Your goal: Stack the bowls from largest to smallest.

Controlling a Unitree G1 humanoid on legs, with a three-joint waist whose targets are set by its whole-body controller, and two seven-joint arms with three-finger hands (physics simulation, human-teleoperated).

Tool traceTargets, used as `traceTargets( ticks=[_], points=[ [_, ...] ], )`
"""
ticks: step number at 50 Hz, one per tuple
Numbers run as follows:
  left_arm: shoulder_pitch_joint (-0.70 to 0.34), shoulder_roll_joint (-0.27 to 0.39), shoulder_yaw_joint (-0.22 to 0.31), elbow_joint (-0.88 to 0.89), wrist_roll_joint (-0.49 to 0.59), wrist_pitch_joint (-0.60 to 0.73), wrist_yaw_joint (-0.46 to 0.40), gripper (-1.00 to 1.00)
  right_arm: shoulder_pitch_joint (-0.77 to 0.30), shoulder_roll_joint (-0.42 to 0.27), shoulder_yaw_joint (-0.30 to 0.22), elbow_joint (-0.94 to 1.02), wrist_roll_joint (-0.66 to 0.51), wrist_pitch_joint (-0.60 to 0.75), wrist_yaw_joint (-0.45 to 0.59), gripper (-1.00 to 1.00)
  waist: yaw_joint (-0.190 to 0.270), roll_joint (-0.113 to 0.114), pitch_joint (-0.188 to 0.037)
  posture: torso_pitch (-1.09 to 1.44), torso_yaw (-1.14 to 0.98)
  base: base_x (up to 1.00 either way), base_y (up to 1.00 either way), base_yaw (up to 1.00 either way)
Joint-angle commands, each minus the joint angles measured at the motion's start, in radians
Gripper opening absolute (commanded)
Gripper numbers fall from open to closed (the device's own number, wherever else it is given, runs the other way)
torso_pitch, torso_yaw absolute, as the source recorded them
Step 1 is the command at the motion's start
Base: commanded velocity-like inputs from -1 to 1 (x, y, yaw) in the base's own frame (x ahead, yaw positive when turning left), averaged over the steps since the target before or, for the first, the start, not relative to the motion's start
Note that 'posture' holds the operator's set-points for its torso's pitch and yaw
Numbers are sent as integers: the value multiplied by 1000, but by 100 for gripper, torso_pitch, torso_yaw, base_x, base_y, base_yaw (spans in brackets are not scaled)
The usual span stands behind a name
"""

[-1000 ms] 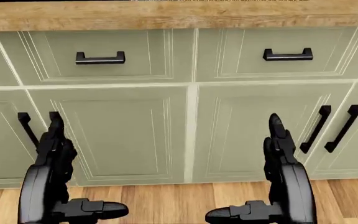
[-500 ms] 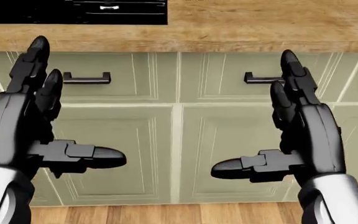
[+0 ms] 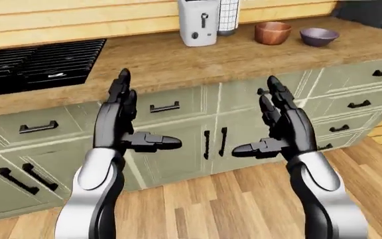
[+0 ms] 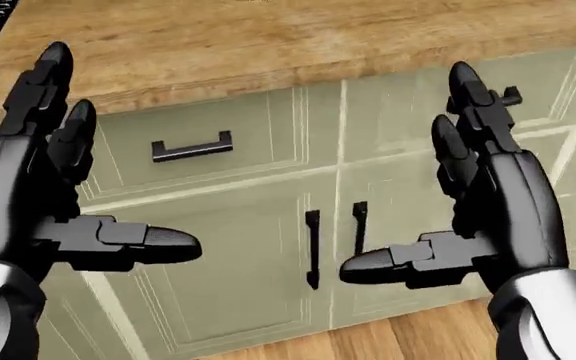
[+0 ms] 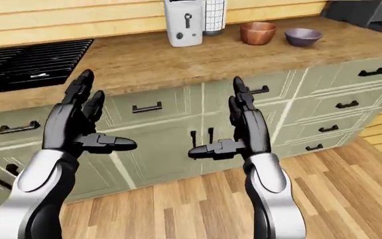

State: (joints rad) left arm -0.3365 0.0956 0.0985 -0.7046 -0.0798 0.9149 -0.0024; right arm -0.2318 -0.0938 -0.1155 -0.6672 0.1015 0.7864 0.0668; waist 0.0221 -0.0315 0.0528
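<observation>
Two bowls stand on the wooden counter [image 3: 178,59] at the top right of the left-eye view: a brown bowl [image 3: 273,33] and, to its right, a smaller purple bowl [image 3: 319,37]. They are apart, not stacked. My left hand [image 3: 132,119] and right hand [image 3: 269,122] are both raised before the green cabinets, palms facing each other, fingers up and thumbs pointing inward. Both hands are open and hold nothing. They are well below the bowls, the left hand also to their left.
A white toaster [image 3: 197,22] and a mesh canister [image 3: 228,17] stand left of the bowls. A black stove [image 3: 35,64] fills the counter's left. A dark appliance [image 3: 377,12] sits at the top right. Cabinet doors with black handles [image 3: 214,143], wooden floor below.
The whole head view has shifted: the camera turned right and tilted, so the counter edge now slants. Both hands stayed raised and open, after rising from low down a second ago.
</observation>
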Motion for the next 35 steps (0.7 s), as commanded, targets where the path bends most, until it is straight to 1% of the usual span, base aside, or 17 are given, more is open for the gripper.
traceTargets(
  ticks=[1, 2, 3, 5, 6, 9, 12, 14, 15, 18, 22, 25, 27, 28, 29, 31, 35],
  points=[
    [-17, 1, -6, -45, -16, -22, -9, 100, -27, -6, 0, -51, -7, -27, -13, 100, -19, -51, -24, 0, 0, 0, 0, -100],
    [-19, 2, -1, -44, -18, -22, -9, 100, -34, -8, 0, -44, -8, -27, -13, 100, -25, -58, -41, 0, 0, 0, 0, -100],
    [-19, 3, -1, -46, -19, -22, -9, 100, -34, -9, 4, -52, -9, -19, -13, 100, -49, -32, -40, 0, 0, 0, 0, -100],
    [-18, 5, -1, -48, -21, -21, -9, 100, -39, -20, 21, -49, -37, -19, -9, 100, -36, -21, -48, 0, 0, 0, -43, -50],
    [-22, 6, 1, -52, -23, -14, -9, 100, -45, -20, 24, -60, -42, -1, -4, 100, -55, 35, -27, 0, 0, 0, 0, 0],
    [-34, 13, 11, -69, -31, 10, -9, 100, -63, -18, 24, -62, -54, 14, 8, 100, -44, 7, -42, 0, 0, 3, -22, 0],
    [-43, 19, 19, -61, -39, 7, -10, 100, -73, -12, 24, -68, -58, 25, 13, 100, -30, 96, 35, 0, 0, 48, -77, 0],
    [-50, 21, 22, -80, -46, 30, -5, 100, -76, -10, 23, -77, -56, 32, 16, 100, -7, 180, 6, 0, 0, 55, -82, 0],
    [-51, 22, 23, -78, -48, 29, -5, 100, -78, -10, 23, -86, -55, 42, 16, 100, 4, 126, 53, 0, 0, 56, -80, 0],
    [-63, 26, 27, -106, -58, 64, 2, 100, -77, -10, 21, -88, -51, 42, 21, 100, 12, 109, -19, 0, 0, 55, -81, 0],
    [-77, 30, 34, -119, -70, 87, 8, 100, -79, -12, 14, -73, -47, 26, 26, 100, 32, 77, -33, 0, 0, 55, -81, 0],
    [-76, 35, 34, -118, -75, 85, 10, 100, -96, -17, 12, -75, -46, 40, 24, 100, 42, 25, -43, 0, 0, 55, -82, 0],
    [-79, 37, 34, -112, -76, 80, 9, 100, -96, -17, 14, -81, -46, 46, 21, 100, 31, -44, -54, 0, 0, 55, -81, 0],
    [-82, 38, 36, -109, -77, 79, 9, 100, -97, -16, 13, -85, -46, 50, 19, 100, 8, -20, -46, 0, 0, 55, -80, 0],
    [-83, 39, 37, -111, -79, 82, 10, 100, -96, -15, 10, -76, -43, 39, 21, 100, 15, -38, -26, 0, 0, 55, -64, 0],
    [-83, 40, 37, -112, -81, 84, 11, 100, -98, -17, 9, -72, -41, 37, 20, 100, 4, -39, -32, 0, 0, 55, -64, 0],
    [-73, 39, 35, -117, -84, 81, 12, 100, -98, -18, 8, -89, -38, 59, 15, 100, -10, -11, -8, 0, 0, 55, -66, 0]
  ],
)
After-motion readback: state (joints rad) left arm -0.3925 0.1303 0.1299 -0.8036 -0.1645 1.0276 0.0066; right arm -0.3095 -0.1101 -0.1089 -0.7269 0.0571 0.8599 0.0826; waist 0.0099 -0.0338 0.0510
